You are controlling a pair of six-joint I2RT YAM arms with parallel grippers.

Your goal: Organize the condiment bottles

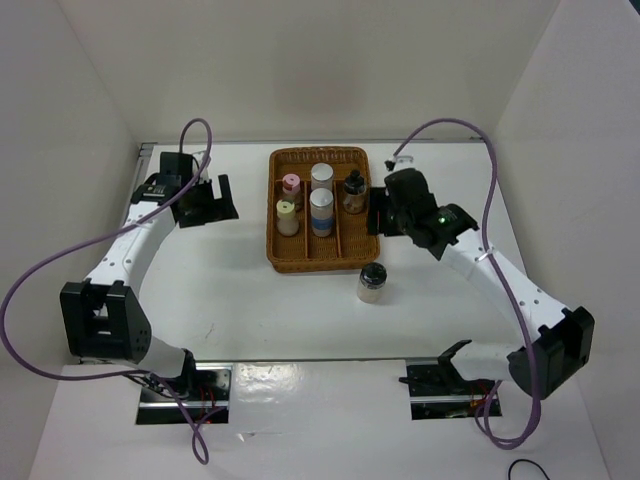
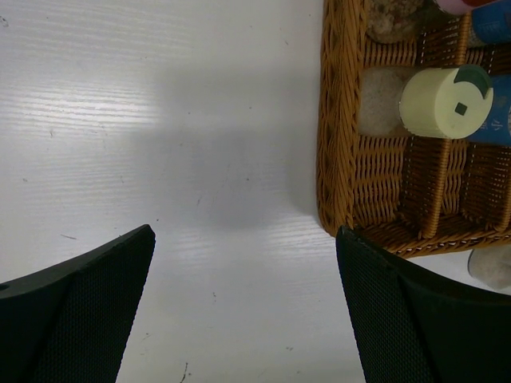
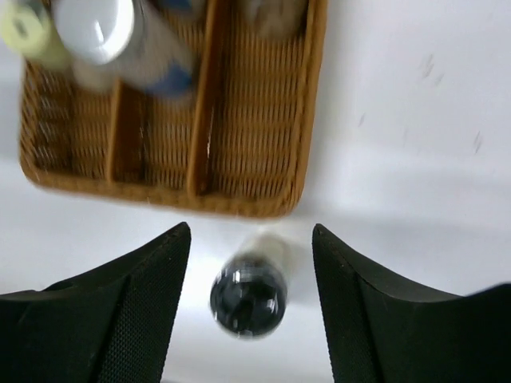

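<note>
Five condiment bottles stand in the brown wicker tray [image 1: 275,235]: a pink-capped one [image 1: 291,184], a pale-yellow-capped one [image 1: 287,214], two silver-white-capped ones with blue bands [image 1: 321,177] [image 1: 321,205], and a black-capped one [image 1: 353,190]. A second black-capped bottle [image 1: 372,283] stands on the table just in front of the tray's near right corner. My right gripper [image 1: 384,214] is open and empty beside the tray's right edge; in the right wrist view [image 3: 251,231] that bottle [image 3: 248,297] shows blurred, below and between the fingers, untouched. My left gripper [image 1: 207,205] is open and empty left of the tray.
In the left wrist view my open left gripper [image 2: 244,233] hangs over bare white table, with the tray's corner [image 2: 339,183] and the pale-yellow cap [image 2: 445,102] at the right. White walls enclose the table on three sides. Purple cables loop above both arms.
</note>
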